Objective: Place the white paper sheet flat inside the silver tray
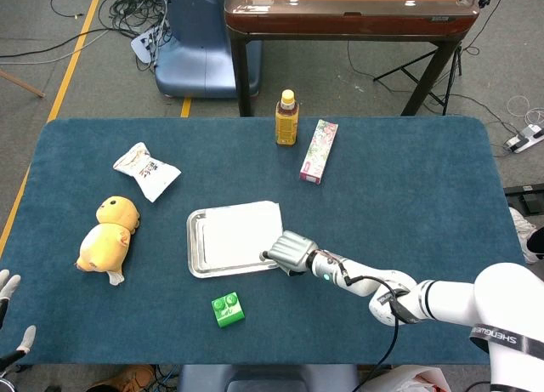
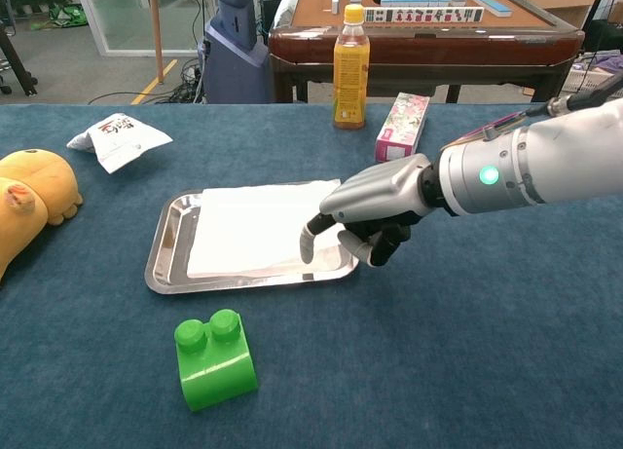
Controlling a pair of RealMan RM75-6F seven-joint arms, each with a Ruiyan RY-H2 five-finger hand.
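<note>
Your right hand [image 2: 365, 215] sits over the near right corner of the silver tray [image 2: 161, 259], one finger pointing down onto the white paper sheet [image 2: 258, 230] and the others curled under the palm; it clamps nothing. The sheet lies inside the tray, its far right corner riding over the tray's far rim. Your left hand [image 1: 7, 283] shows only as pale fingertips at the lower left edge of the head view, and you cannot tell how it is set. A green block [image 2: 214, 359] rests on the table [image 2: 467, 352] just in front of the tray. A yellow plush toy [image 1: 108, 231] lies to the left.
</note>
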